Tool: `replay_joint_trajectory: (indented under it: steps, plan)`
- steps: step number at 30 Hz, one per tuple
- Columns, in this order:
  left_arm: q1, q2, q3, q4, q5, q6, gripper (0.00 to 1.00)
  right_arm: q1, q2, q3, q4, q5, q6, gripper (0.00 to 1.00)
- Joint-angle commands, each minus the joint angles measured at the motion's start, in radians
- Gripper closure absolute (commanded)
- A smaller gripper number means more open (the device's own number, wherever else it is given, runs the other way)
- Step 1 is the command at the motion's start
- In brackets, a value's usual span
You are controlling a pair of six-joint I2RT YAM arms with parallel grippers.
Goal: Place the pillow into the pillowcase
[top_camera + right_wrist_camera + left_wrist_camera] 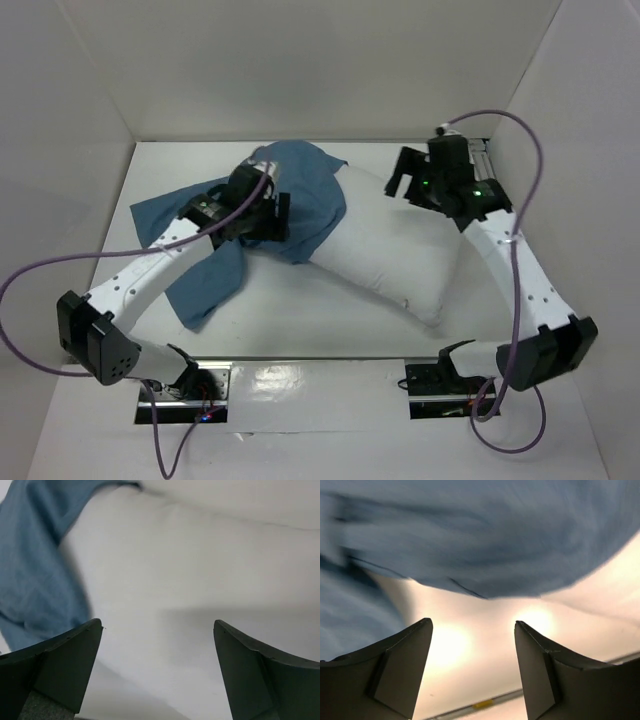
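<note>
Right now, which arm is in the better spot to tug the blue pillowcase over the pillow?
Probably the left arm: its open jaws hover at the pillowcase. The right arm's open jaws face bare pillow, with the cloth off to one side.

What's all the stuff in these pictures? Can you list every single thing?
pillow: one, white, lying slantwise across the middle of the table.
pillowcase: one, blue, crumpled on the left, covering the pillow's far left end.
table: one, white, under everything.
walls: three, white, left, back and right.
cables: two, purple, looping off the arms.
arms: two, white and black, bases at the near edge.
left tool: one, black, open, over the pillowcase.
right tool: one, black, open, over the pillow.
</note>
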Motion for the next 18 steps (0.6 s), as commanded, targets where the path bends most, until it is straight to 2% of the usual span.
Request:
replay_joint_trajectory:
  steps: [1, 3, 4, 7, 9, 15, 18]
  plan:
    - [-0.119, 0.043, -0.042, 0.062, -0.038, -0.044, 0.21, -0.141, -0.112, -0.026, -0.136, 0.077, -0.02, 0.0]
    - [-0.202, 0.083, -0.042, 0.062, -0.094, -0.044, 0.21, -0.203, -0.161, -0.061, -0.189, 0.067, -0.034, 0.0]
    - [-0.228, 0.094, -0.031, 0.062, -0.107, -0.055, 0.26, -0.255, -0.176, -0.076, -0.205, 0.054, -0.046, 0.0]
    - [-0.305, 0.149, -0.008, 0.062, -0.177, -0.069, 0.29, -0.326, -0.225, -0.148, -0.256, 0.044, -0.046, 0.0]
    - [-0.325, 0.18, 0.007, 0.062, -0.186, -0.069, 0.32, -0.351, -0.245, -0.187, -0.278, 0.054, -0.046, 0.0]
    - [-0.325, 0.293, 0.03, 0.042, -0.243, -0.069, 0.32, -0.392, -0.276, -0.291, -0.29, 0.054, -0.056, 0.0]
    - [-0.313, 0.326, 0.04, 0.042, -0.304, -0.069, 0.31, -0.392, -0.276, -0.323, -0.279, 0.006, -0.056, 0.0]
